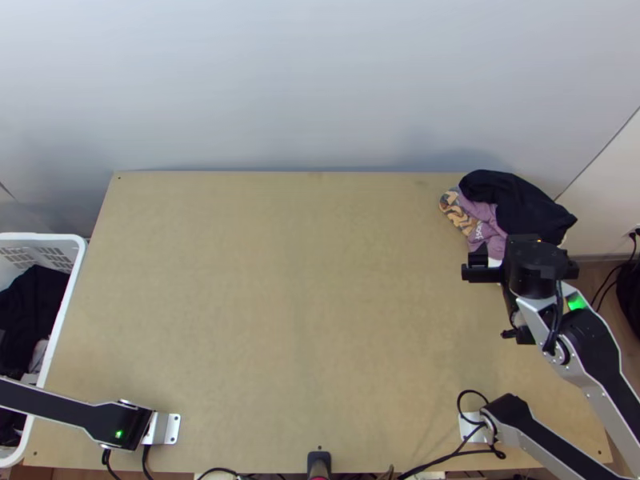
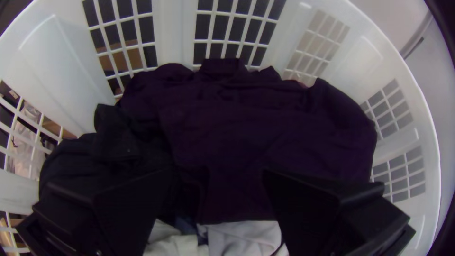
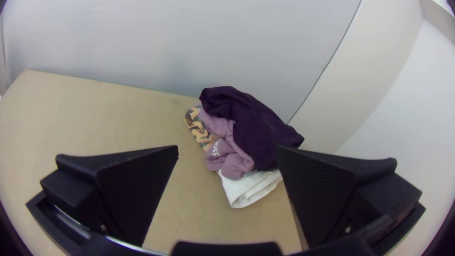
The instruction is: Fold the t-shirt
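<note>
Letters [image 3: 216,148] in white on bunched mauve cloth [image 3: 238,162]

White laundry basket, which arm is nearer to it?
Left. The left arm has its open jaws over the basket; the right arm is across the table, near the clothes pile.

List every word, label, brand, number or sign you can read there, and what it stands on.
No text reads out whole.
White lettering on the mauve folded cloth in the pile on the table: partly lost in the folds, too incomplete to quote.
Small pale marks beyond the slotted wall of the white plastic basket: too small to read.
</note>
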### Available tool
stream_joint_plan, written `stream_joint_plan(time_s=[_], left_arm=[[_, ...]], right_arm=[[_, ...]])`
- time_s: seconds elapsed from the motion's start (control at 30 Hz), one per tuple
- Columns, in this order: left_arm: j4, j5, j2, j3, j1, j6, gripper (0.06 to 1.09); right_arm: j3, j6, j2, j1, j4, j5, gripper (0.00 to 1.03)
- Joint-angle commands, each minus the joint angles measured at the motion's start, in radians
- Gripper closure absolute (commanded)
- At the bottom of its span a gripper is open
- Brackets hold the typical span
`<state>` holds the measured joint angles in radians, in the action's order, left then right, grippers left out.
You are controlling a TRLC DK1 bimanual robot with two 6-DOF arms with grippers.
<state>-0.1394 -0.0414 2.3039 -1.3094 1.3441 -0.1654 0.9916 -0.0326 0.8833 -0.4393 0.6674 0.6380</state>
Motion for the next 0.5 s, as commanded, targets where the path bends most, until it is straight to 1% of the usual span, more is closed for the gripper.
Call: stream_joint_plan(time_s=[0.0, 0.23, 0.27, 0.4, 0.43, 0.47], left_arm=[[0.003, 0.000, 0.091, -0.048, 0.000, -0.016, 0.17], [0.029, 0.000, 0.127, -0.067, -0.008, -0.016, 0.18], [0.031, 0.000, 0.131, -0.065, -0.008, -0.014, 0.22], [0.023, 0.000, 0.137, -0.065, -0.008, -0.002, 0.52], [0.023, 0.000, 0.140, -0.067, -0.008, 0.009, 0.63], [0.023, 0.000, 0.141, -0.068, -0.008, 0.018, 0.76]], right_arm=[[0.005, 0.000, 0.029, 0.002, 0.004, 0.000, 0.08], [0.007, 0.000, 0.040, 0.002, 0.001, 0.000, 0.08], [0.007, 0.000, 0.040, 0.004, 0.001, 0.000, 0.08], [0.010, 0.000, 0.045, 0.002, 0.001, 0.000, 0.08], [0.012, 0.000, 0.046, 0.002, 0.000, 0.000, 0.08], [0.012, 0.000, 0.048, 0.002, -0.002, 0.000, 0.08]])
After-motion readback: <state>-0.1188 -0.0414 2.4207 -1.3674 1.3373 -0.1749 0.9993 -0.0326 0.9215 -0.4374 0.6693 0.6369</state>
